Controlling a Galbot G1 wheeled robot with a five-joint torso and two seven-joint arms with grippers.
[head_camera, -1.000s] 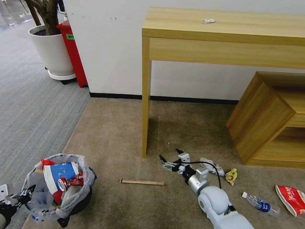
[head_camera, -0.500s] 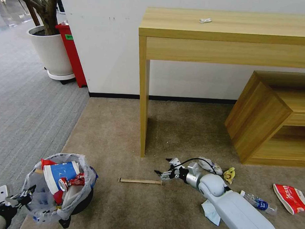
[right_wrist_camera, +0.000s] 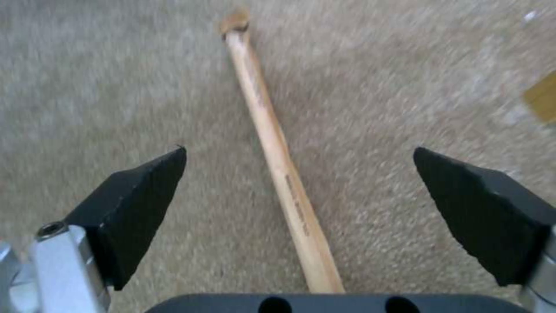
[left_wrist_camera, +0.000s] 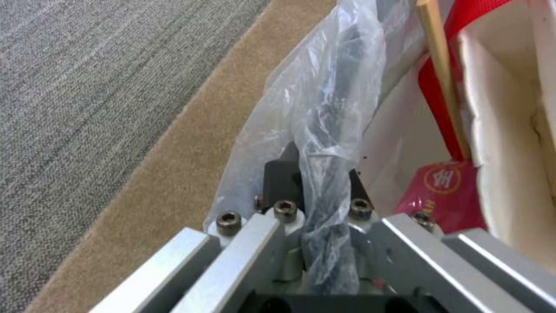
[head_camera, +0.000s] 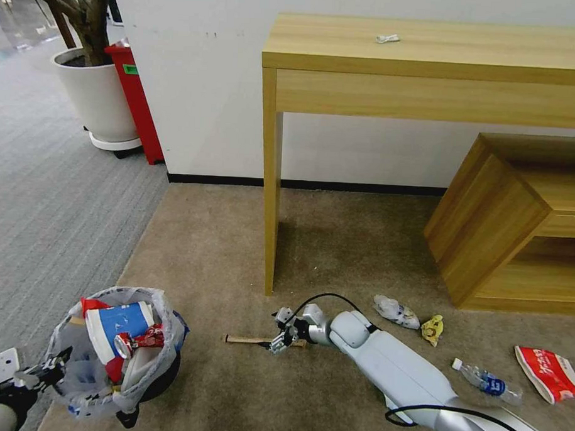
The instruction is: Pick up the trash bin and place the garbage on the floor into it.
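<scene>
The trash bin point(head_camera: 150, 371), black with a crinkled bag liner, hangs at the lower left, holding a blue-white cup point(head_camera: 115, 322) and a crushed red can point(head_camera: 138, 342). My left gripper point(head_camera: 51, 364) is shut on its rim; the left wrist view shows the left gripper point(left_wrist_camera: 316, 174) pinching the bag-covered rim point(left_wrist_camera: 330, 100). On the beige floor point(head_camera: 223, 251) lies a wooden stick point(head_camera: 248, 340). My right gripper point(head_camera: 277, 333) hovers over the stick's right end. Seen from the right wrist, that gripper point(right_wrist_camera: 298, 150) is open, straddling the stick point(right_wrist_camera: 260, 104).
More garbage lies to the right: a white crumpled piece point(head_camera: 395, 311), a yellow wrapper point(head_camera: 433, 329), a clear bottle point(head_camera: 486, 381) and a red-white pack point(head_camera: 549, 372). A table leg point(head_camera: 271, 208) stands just behind the stick. A wooden cabinet point(head_camera: 507, 229) is right, grey ribbed carpet point(head_camera: 49, 201) left.
My right arm has swung left, from beside the white crumpled piece to over the stick's right end, still open. The bin stays held in my left gripper.
</scene>
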